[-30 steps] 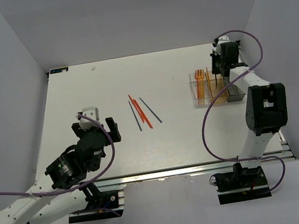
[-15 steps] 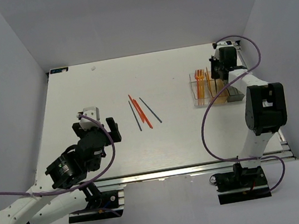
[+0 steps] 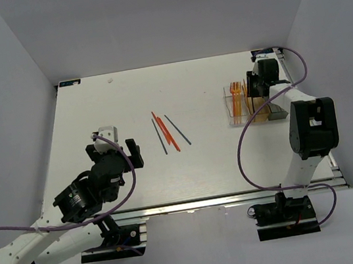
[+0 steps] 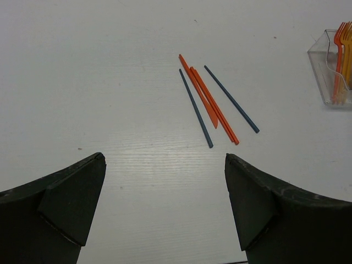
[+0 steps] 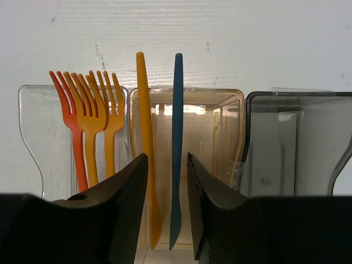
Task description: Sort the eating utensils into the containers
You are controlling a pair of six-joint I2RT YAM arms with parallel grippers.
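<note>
Utensils part-sorted; right gripper (image 5: 166, 165) at the bins, left gripper (image 4: 165, 165) over bare table.

Right gripper fingers stand a little apart and clamp nothing. Straight ahead of them is the amber-brown transparent square bin (image 5: 220, 126), holding an upright yellow-orange plastic knife (image 5: 144, 110) and a dark blue plastic knife (image 5: 177, 110), the blue one showing through the gap. Joined on its left is the clear bin (image 5: 33, 110) with three orange plastic forks (image 5: 91, 110), tines up. On its right is the smoky grey bin (image 5: 297, 137). Left gripper jaws are spread wide, nothing between them. Ahead of it and slightly right, well apart from the bins, five loose pieces lie on the white table (image 4: 82, 66): three orange-red plastic pieces (image 4: 206, 99) close side by side, flanked by two dark blue plastic sticks (image 4: 195, 107).
</note>
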